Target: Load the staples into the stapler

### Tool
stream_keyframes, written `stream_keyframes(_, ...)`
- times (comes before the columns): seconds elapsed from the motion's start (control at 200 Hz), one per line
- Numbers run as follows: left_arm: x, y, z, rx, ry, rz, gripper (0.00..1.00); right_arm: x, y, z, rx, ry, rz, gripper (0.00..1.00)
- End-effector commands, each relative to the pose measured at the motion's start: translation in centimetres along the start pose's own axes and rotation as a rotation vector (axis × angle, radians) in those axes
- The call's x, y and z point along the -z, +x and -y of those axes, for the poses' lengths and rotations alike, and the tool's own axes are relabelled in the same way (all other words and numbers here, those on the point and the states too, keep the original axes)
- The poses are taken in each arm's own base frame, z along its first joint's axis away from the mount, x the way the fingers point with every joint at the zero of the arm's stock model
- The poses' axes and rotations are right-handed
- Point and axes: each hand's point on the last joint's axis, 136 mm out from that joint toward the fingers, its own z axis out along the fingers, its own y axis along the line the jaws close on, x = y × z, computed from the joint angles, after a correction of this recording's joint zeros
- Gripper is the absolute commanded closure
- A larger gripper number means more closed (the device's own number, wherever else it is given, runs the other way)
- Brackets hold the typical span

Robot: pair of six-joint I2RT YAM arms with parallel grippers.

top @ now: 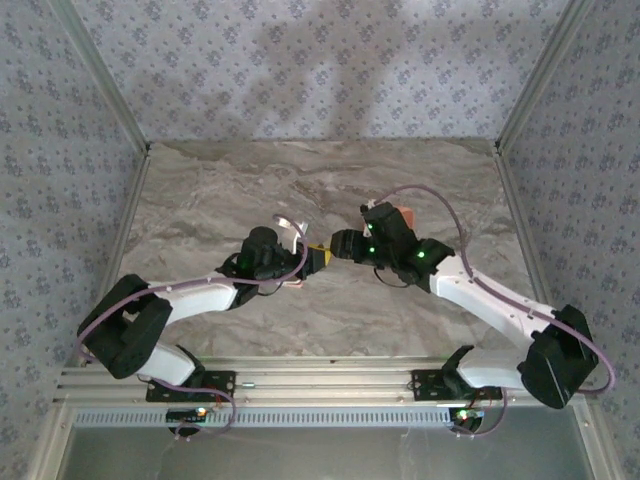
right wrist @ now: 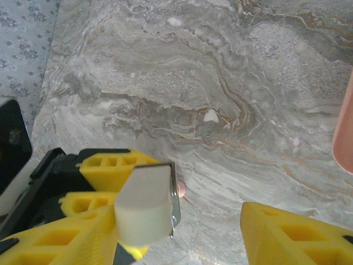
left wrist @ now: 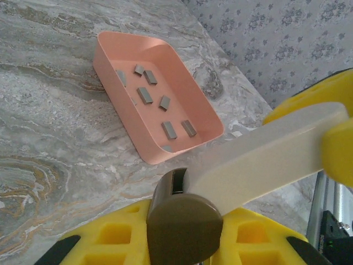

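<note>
My left gripper [left wrist: 183, 249] was clamped on the stapler [left wrist: 259, 160], with my right gripper [right wrist: 182, 243] gaping wide at its tip. The staples [left wrist: 146, 95] all sat in the tray [left wrist: 127, 41], so honestly nothing was loaded yet.

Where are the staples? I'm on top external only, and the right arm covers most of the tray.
Observer: Left wrist shows several staples lying loose inside the salmon tray.
Operator: Who has the stapler?
Observer: The stapler sits between the fingers of the left end effector.
Operator: And the right side?
Observer: Right wrist shows the right end effector open; a wide gap separates the stapler's end from one finger.
</note>
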Motion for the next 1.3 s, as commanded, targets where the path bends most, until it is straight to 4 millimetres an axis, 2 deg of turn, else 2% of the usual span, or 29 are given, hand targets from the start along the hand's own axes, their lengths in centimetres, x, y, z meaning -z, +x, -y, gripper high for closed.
stream_keyframes(0.0, 0.0, -0.7, 0.9, 0.008, 0.030, 0.039, 0.78, -0.1, -2.0, -1.8, 0.016, -0.038, 0.058, 0.40)
stream_keyframes(0.185, 0.1, -1.0, 0.9, 0.022, 0.031, 0.060, 0.78, -1.1, -2.1, -2.3, 0.021, -0.050, 0.054, 0.48)
stream_keyframes(0.395, 0.3, -1.3, 0.8, 0.037, 0.020, 0.081, 0.76, -1.4, -2.4, -2.5, 0.031, -0.032, 0.059, 0.72)
stream_keyframes(0.515, 0.7, -1.4, 0.3, 0.034, -0.014, 0.091, 0.64, -0.9, -2.4, -1.8, 0.039, 0.026, 0.065, 0.77)
stream_keyframes(0.63, 1.3, -1.3, 0.0, 0.011, -0.052, 0.085, 0.47, -0.6, -2.2, -1.1, 0.075, 0.089, 0.044, 0.80)
stream_keyframes(0.82, 4.0, -0.7, -3.0, -0.006, -0.255, 0.093, 0.40, -1.5, -0.7, 1.4, 0.091, 0.252, -0.075, 0.80)
stream_keyframes(0.84, 4.4, -0.6, -3.4, -0.005, -0.284, 0.099, 0.40, -1.5, -1.4, 0.8, 0.092, 0.246, -0.067, 0.80)
stream_keyframes(1.049, 9.2, 0.6, -7.3, 0.002, -0.562, 0.110, 0.40, -3.7, -0.8, 1.9, 0.101, 0.354, -0.158, 0.79)
stream_keyframes(1.294, 12.3, 2.2, -9.1, 0.049, -0.670, 0.146, 0.41, -6.3, 0.4, 3.2, 0.086, 0.450, -0.253, 0.79)
